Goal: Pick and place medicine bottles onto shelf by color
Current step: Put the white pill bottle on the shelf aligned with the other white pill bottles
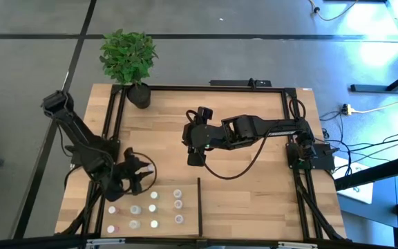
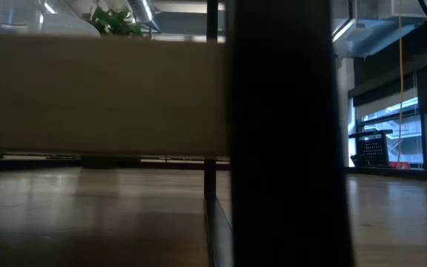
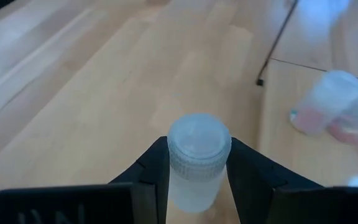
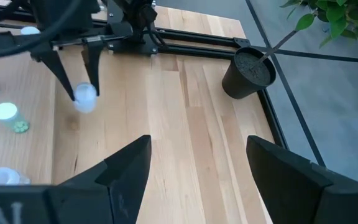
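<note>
One bottle held: the left gripper [image 3: 194,180] has its jaws closed part-way on a small clear bottle [image 3: 196,163] with a whitish cap, pinched just under the cap.
Left gripper place: near the table's seven o'clock corner in the high view, at the twelve o'clock side of the other bottles [image 1: 153,207].
Held bottle height: the right wrist view shows it hanging between the fingers, well clear of the wood.
Other bottles: about ten stand in loose rows on the light wood panel [image 1: 247,194], just at nine o'clock of the short black divider bar [image 1: 200,205].
Right gripper: the right gripper [image 4: 194,171] hangs over the middle of the panel, jaws spread wide and empty.
Plant pot: the black plant pot [image 1: 139,95] stands at the panel's eleven o'clock corner.
Step in hand: carrying one bottle, by my reading.
Next move: likely to set it upright among caps of its own colour, then spread the jaws.
</note>
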Robot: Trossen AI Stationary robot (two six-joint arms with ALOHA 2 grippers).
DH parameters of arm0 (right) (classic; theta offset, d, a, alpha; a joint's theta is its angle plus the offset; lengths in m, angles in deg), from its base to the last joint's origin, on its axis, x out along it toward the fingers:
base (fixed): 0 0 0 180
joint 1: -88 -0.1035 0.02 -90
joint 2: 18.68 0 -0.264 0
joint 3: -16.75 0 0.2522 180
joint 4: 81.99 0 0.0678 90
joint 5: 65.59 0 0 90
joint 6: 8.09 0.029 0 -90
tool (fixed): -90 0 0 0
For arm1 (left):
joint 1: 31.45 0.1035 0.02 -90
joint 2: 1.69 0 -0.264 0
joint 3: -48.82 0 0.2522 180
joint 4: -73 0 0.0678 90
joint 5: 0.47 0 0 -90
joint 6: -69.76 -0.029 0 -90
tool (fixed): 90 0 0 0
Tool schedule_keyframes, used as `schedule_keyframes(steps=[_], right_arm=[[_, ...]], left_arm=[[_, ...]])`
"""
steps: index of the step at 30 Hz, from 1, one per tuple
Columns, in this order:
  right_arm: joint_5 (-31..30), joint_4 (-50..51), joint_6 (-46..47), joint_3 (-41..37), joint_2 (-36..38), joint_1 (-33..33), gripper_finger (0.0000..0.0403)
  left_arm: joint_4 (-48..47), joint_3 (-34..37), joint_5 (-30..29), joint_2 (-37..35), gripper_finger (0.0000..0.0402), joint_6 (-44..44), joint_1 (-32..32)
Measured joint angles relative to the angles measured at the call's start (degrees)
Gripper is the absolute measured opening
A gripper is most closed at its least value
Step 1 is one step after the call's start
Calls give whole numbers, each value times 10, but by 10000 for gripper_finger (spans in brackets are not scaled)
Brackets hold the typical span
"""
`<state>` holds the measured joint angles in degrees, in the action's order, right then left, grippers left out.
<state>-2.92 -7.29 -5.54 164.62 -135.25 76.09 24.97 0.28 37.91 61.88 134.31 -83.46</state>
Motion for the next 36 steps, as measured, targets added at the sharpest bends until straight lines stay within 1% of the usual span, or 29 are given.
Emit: schedule_keyframes(steps=[2, 8, 13, 17, 22, 26, 31, 34, 36], right_arm=[[0, 0, 0, 0, 0, 0, 265], [0, 0, 0, 0, 0, 0, 265], [0, 0, 0, 0, 0, 0, 265], [0, 0, 0, 0, 0, 0, 265], [0, 0, 0, 0, 0, 0, 265], [0, 0, 0, 0, 0, 0, 265], [0, 0, 0, 0, 0, 0, 265], [0, 0, 0, 0, 0, 0, 265], [0, 0, 0, 0, 0, 0, 265]], left_arm=[[-2, 0, -1, -6, 115, -2, -12], [-18, 0, -15, -57, 115, -5, -50], [-63, 0, -8, -87, 115, -10, -86], [-58, 0, -7, -107, 115, -56, -97], [-35, 0, -7, -125, 115, -138, -97], [-23, 0, -7, -157, 115, -201, -97], [-15, 8, -3, -199, 114, -251, -96], [19, 34, 22, -223, 114, -273, -96], [72, 60, 42, -239, 115, -298, -96]])
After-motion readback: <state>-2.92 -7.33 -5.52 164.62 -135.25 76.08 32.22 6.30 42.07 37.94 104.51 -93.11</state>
